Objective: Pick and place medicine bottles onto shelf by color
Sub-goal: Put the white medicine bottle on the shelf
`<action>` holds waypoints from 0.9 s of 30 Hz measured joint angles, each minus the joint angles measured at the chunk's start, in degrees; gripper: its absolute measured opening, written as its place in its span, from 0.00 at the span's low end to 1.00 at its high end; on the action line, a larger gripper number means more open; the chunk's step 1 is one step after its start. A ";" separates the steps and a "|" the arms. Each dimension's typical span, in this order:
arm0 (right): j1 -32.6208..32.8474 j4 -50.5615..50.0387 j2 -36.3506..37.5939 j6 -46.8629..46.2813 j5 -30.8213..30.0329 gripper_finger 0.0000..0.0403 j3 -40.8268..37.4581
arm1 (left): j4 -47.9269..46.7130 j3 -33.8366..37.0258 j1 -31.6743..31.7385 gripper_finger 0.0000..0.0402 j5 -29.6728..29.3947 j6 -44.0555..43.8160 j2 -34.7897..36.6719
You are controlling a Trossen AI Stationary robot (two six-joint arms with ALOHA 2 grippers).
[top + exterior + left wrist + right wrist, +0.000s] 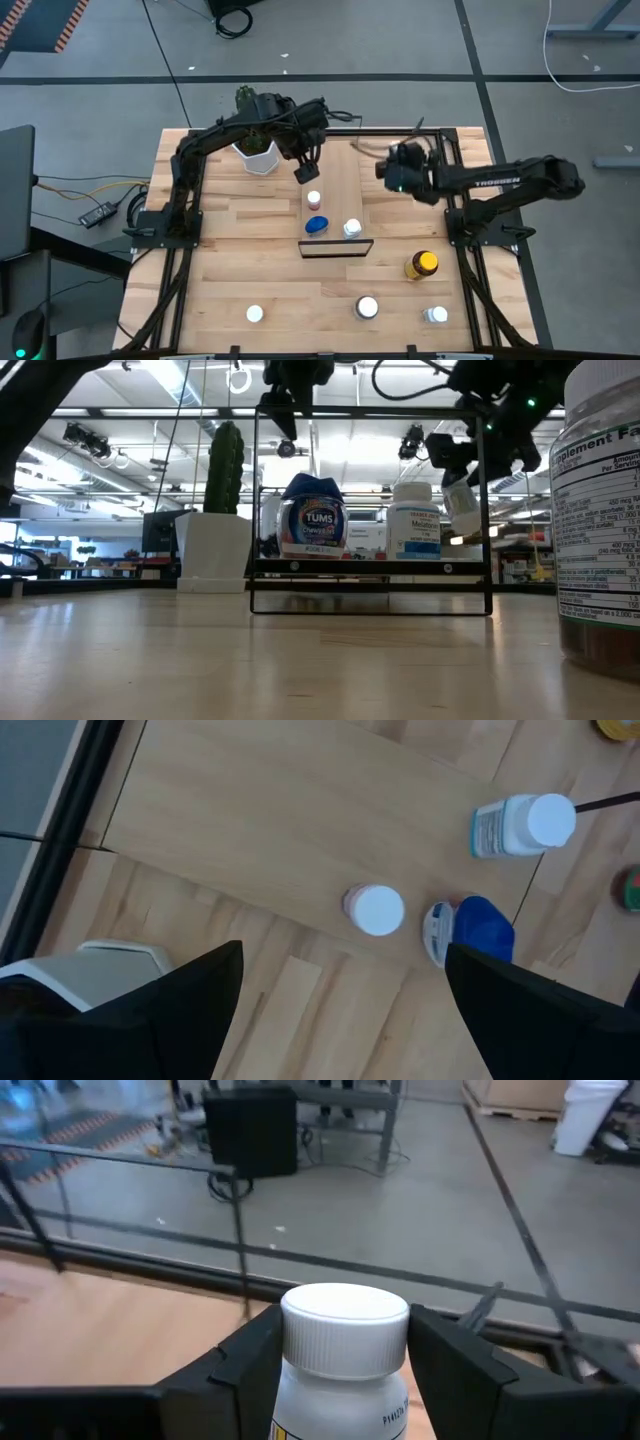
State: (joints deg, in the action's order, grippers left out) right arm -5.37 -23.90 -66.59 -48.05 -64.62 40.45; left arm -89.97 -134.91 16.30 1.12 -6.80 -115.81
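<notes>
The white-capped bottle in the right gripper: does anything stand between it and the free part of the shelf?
Nothing visible does. The right gripper holds the white-capped bottle beside the shelf, whose far part is bare. The three bottles already placed stand at the near end, and the left gripper hangs over the shelf's left edge.

Three bottles (pixel 314 200) are stood upright on the shelf (pixel 340 170); four are scattered on the table; one white-capped bottle (pixel 342 1355) is held aloft.
</notes>
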 joint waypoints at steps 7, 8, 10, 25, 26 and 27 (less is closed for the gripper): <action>5.04 5.62 0.00 -7.72 -8.87 0.51 -10.89 | 1.07 0.00 -3.17 0.88 -3.56 0.19 0.00; 5.66 6.12 0.00 -8.96 -9.88 0.51 -12.24 | 1.56 0.00 -3.56 0.88 -4.11 0.33 0.00; 6.80 6.92 0.00 -11.56 -11.58 0.51 -14.61 | 3.00 0.00 -4.20 0.88 -5.26 0.18 0.00; 15.49 11.28 0.00 -15.31 -12.46 0.51 -26.29 | 14.09 0.00 -5.60 0.88 -10.62 -0.05 0.00; 15.90 12.25 0.00 -15.30 -12.14 0.51 -27.04 | 14.33 0.00 -5.60 0.88 -10.90 -0.02 0.00; 16.25 13.08 0.00 -15.13 -12.00 0.51 -27.71 | 14.51 0.00 -5.60 0.88 -11.35 -0.01 0.00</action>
State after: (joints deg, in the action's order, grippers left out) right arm 10.88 -10.82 -66.59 -63.18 -76.62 12.73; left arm -75.46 -134.91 10.70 -10.23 -6.81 -115.81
